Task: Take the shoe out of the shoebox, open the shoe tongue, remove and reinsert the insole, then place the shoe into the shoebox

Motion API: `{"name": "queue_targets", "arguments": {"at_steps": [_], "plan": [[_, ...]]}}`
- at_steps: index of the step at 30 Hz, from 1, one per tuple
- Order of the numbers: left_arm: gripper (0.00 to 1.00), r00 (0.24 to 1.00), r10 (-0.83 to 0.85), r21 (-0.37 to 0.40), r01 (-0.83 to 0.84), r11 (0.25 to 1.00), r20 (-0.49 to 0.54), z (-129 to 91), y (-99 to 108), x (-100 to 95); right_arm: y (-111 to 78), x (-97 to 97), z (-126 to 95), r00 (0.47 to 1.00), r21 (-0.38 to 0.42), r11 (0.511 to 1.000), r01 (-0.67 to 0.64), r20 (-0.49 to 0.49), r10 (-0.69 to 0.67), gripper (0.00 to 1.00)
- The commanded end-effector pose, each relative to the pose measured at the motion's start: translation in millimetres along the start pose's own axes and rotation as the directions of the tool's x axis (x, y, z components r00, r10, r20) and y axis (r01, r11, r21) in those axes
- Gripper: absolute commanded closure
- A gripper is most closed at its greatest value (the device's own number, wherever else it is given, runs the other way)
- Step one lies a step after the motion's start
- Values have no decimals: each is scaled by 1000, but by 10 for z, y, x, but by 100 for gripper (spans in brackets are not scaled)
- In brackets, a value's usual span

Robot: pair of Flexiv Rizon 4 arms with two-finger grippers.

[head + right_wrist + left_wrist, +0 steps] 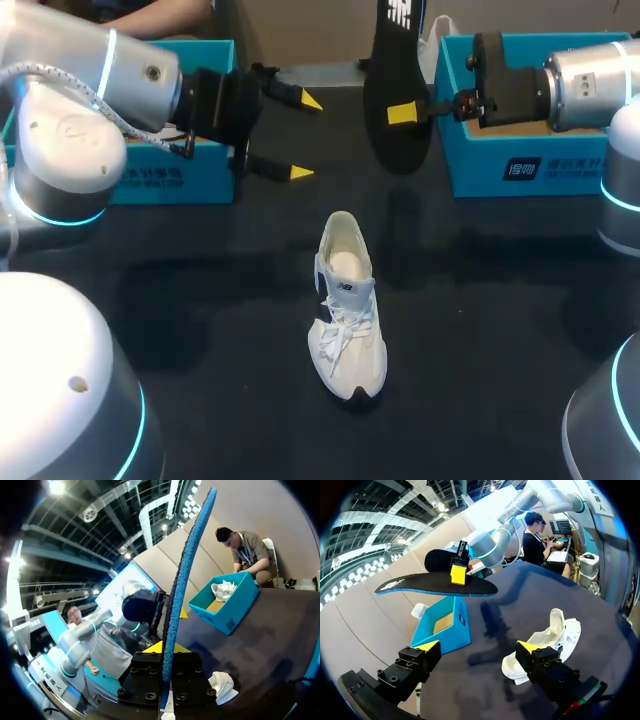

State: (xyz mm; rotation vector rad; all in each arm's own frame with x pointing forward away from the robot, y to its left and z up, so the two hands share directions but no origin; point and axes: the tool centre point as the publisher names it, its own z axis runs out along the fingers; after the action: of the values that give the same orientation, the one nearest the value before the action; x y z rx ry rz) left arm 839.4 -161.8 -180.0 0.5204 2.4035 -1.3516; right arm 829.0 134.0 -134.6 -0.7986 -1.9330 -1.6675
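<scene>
Yellow tips on the right gripper [405, 113] are pinching the insole [394, 60] flat, one on each face. It's held roughly level in the air over the far side of the table [200, 300], just off the right teal box [520, 165]. The insole is black on top, and the right wrist view shows a blue underside.

The left gripper [305, 138] is opposite it with its fingers spread wide and nothing between them. It hovers to the right of the left teal box [180, 175] near the middle of the far side.

The white shoe [347, 300] stands upright on its own around the middle of the table. Its toe points at the robot's edge, the laces are loose, and it's well apart from both grippers.

So I'd say we're about halfway: the shoe is out of the box and the insole is out. The tongue looks pulled open, though I can't be totally sure from here. What's left is getting the insole back in and boxing the shoe. No idea which box is the shoe's.
</scene>
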Motion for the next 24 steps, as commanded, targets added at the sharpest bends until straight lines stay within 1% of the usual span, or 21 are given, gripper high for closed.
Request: {"name": "queue_targets", "arguments": {"at_steps": [1,13,14,15,19,21,22,23,24], "plan": [[0,1000,-1,-6,1,1000,-15,-2,-5,-23,-1,-4,9,1000,0,1000,0,1,0,100],[0,1000,-1,-6,1,1000,-15,-2,-5,-23,-1,-4,9,1000,0,1000,0,1,0,100],[0,999,-21,2,21,1000,-27,-7,2,-21,-1,-4,9,1000,0,1000,0,1,0,100],[0,999,-19,11,20,1000,-42,-20,0,-6,-1,-4,9,1000,0,1000,0,1,0,100],[0,998,-32,-28,30,999,-59,-41,48,61,-1,-4,9,1000,0,1000,0,1,0,100],[0,996,-53,-32,50,998,-75,-35,80,135,-1,-4,9,1000,0,1000,0,1,0,100],[0,995,-62,-43,59,997,-76,-23,104,177,-8,-36,22,999,2,999,48,-14,-48,100],[0,993,-74,-46,70,997,-91,-10,128,225,-18,-67,32,999,3,999,52,4,-52,100],[0,992,-86,-56,81,995,-95,6,159,268,-36,-106,47,997,12,997,79,-1,-79,100]]}}
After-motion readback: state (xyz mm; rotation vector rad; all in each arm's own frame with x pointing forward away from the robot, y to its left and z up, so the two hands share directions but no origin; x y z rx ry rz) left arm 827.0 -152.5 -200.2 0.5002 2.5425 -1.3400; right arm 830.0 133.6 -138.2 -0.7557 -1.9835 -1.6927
